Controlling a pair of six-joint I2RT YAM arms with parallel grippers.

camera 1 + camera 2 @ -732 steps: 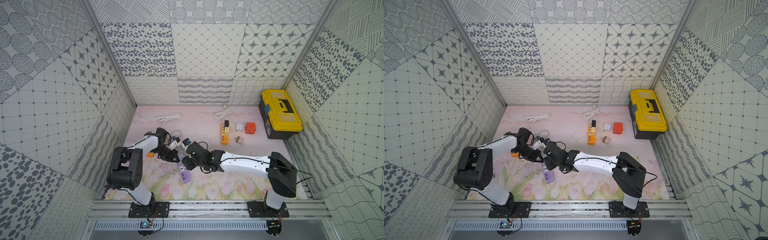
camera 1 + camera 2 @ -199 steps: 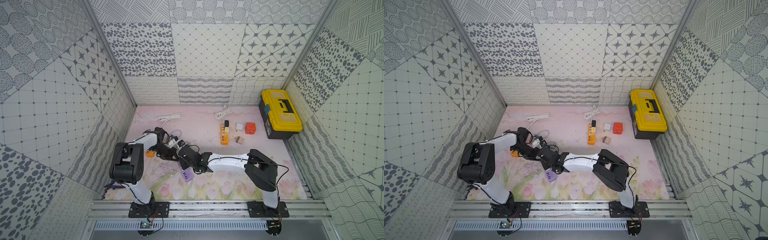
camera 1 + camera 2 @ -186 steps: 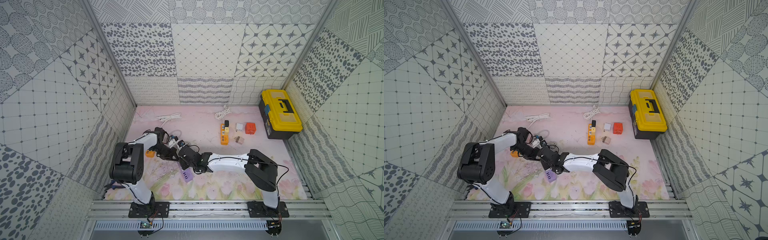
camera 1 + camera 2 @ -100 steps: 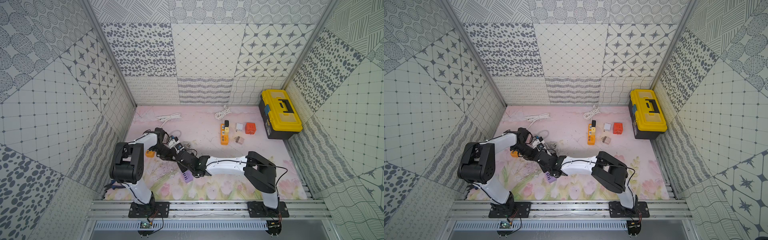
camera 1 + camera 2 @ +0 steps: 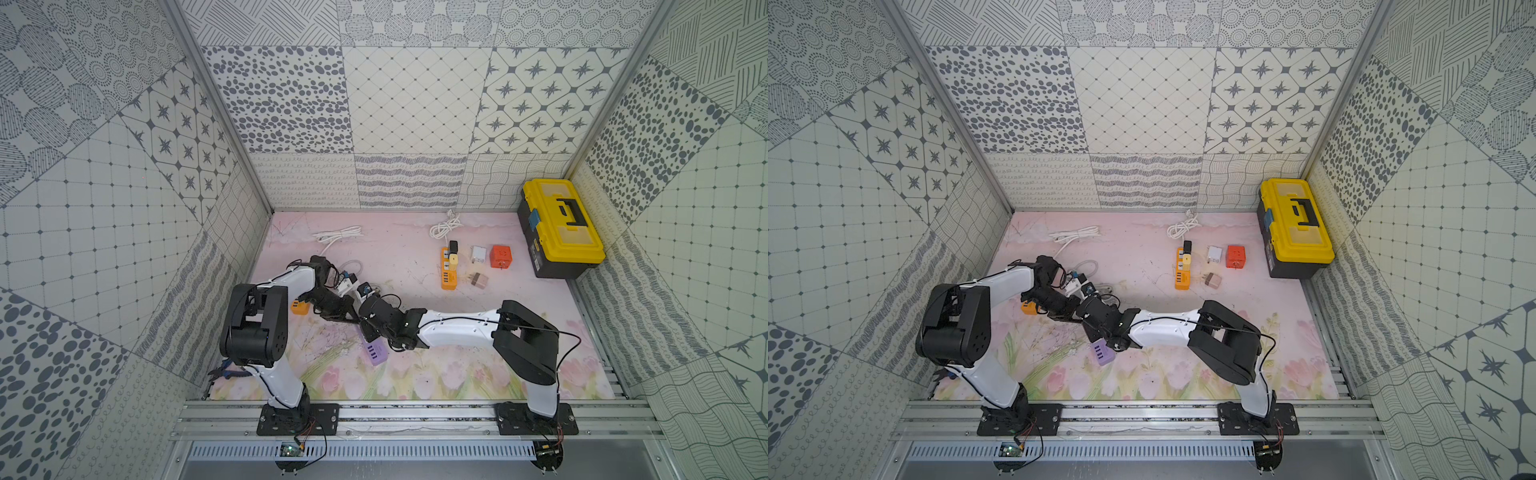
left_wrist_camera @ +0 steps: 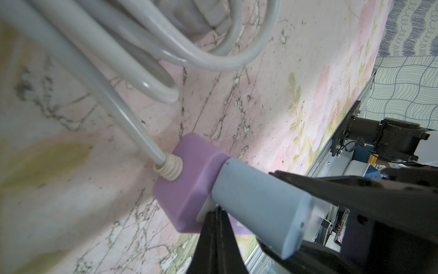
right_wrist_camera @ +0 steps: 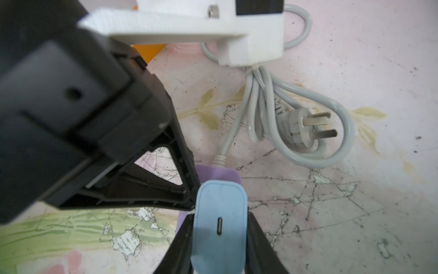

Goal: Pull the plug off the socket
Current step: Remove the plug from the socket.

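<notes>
One purple socket (image 5: 376, 353) lies left of centre in both top views, and the grips cannot be made out there. In the left wrist view, the left gripper (image 6: 216, 213), its fingers pressed together, bears on the socket at lower centre, beside the blue plug (image 6: 258, 206) seated in it. In the right wrist view, the right gripper (image 7: 219, 227) pinches the plug at bottom centre. The pull should run straight along the plug's axis, without tilting, while the socket is pinned.

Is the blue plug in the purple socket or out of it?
In. In the left wrist view the blue plug butts up against the purple socket, with no metal prongs showing between them.
</notes>
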